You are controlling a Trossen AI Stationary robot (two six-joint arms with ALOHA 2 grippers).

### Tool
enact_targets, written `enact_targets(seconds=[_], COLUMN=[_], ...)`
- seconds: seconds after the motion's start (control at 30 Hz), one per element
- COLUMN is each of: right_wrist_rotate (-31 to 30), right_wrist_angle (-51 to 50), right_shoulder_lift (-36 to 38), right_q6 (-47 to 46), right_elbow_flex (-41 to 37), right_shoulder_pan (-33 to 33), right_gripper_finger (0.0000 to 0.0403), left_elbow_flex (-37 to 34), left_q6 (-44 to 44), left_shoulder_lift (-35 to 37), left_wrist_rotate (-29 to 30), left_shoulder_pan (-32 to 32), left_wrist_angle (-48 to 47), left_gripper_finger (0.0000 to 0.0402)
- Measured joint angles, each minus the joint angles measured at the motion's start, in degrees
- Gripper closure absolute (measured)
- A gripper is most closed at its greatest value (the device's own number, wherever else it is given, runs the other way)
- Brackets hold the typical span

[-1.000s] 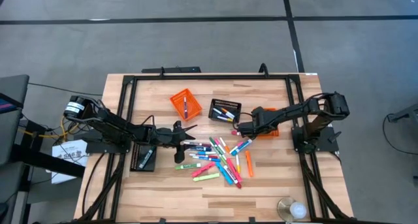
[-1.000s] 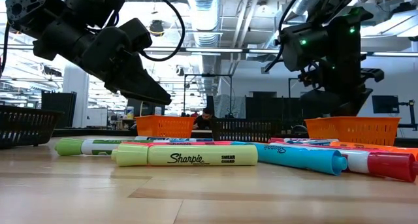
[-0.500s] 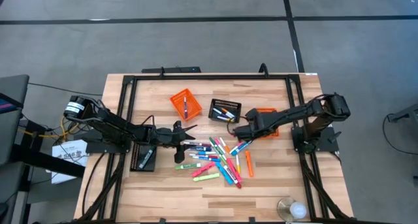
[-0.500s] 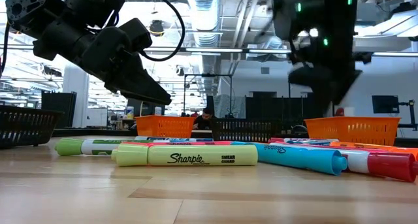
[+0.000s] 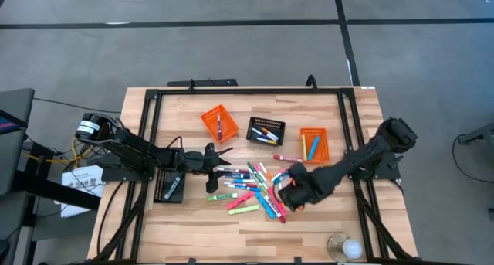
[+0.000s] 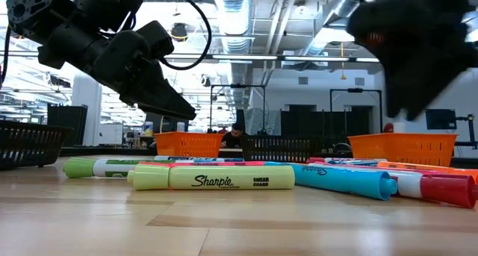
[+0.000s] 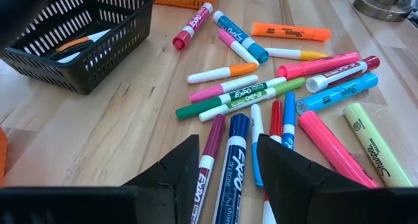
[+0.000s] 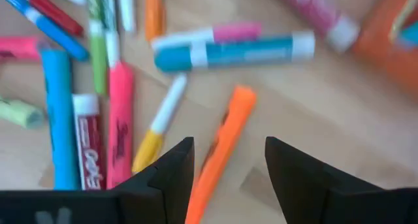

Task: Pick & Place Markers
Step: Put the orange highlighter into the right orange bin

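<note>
The wooden tabletop [image 5: 193, 226] is carrying everything, ringed by a black frame. The two dark arms are reaching in from either side. The left end effector [image 5: 220, 154] is hovering at the near-left edge of the marker pile with its fingers standing apart and empty, a dark blue EXPO pen [image 7: 234, 164] lying just ahead between them. The right end effector [image 5: 284, 189] is hanging over the right side of the pile, fingers likewise spread and gripping nothing, with an orange marker [image 8: 222, 149] lying on the wood directly in front of the gap.

Four perforated baskets are sitting on the tabletop: an orange basket [image 5: 218, 122] left of centre, a black basket [image 5: 266, 131] beside it, a second orange basket [image 5: 312, 144] to the right, and another black basket [image 5: 170, 185] under the left arm. Each of the first three is holding at least one pen.

The markers [image 5: 251, 188] are lying scattered in the middle of the tabletop, between the two end effectors, many touching or crossing. Readable writing is showing on several: "Sharpie SMEAR GUARD" on a pale yellow-green highlighter [image 6: 213, 178], "EXPO" on a green-capped white pen [image 7: 245, 96] and on a red-capped one [image 8: 88, 142].
</note>
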State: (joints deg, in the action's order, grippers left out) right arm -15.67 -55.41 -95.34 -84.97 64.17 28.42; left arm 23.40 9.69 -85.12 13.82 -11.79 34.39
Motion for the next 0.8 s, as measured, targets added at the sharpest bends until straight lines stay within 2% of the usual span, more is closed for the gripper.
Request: enact_targets(seconds=[0.1,0.2,0.4,0.6,0.8], right_wrist_rotate=[0.7,3.0,3.8,4.5,7.4], right_wrist_angle=[-0.5,2.7,9.3,8.7,9.1], right_shoulder_lift=[-1.6,-3.6,-7.1,-10.8,-13.2], right_q6=[-6.1,-8.0,-3.7,-2.0,4.4], right_elbow_flex=[-1.0,-1.7,-1.7,-1.7,-1.3], right_shoulder_pan=[2.5,3.1,0.7,-2.7,-5.1], right_gripper_finger=[0.0227,0.0227,0.0234,0.024,0.0277], left_elbow_flex=[0.0,0.0,0.0,0.0,0.0], left_q6=[0.0,-0.3,-0.4,-0.6,-3.8], left_shoulder_lift=[0.0,0.0,0.0,0.0,0.0], left_wrist_rotate=[0.0,0.0,-0.1,0.0,0.0], left_shoulder_pan=[0.0,0.0,0.6,1.8,2.6], left_wrist_angle=[0.1,0.2,0.4,0.5,0.6], left_gripper_finger=[0.0252,0.0252,0.0252,0.0252,0.0252])
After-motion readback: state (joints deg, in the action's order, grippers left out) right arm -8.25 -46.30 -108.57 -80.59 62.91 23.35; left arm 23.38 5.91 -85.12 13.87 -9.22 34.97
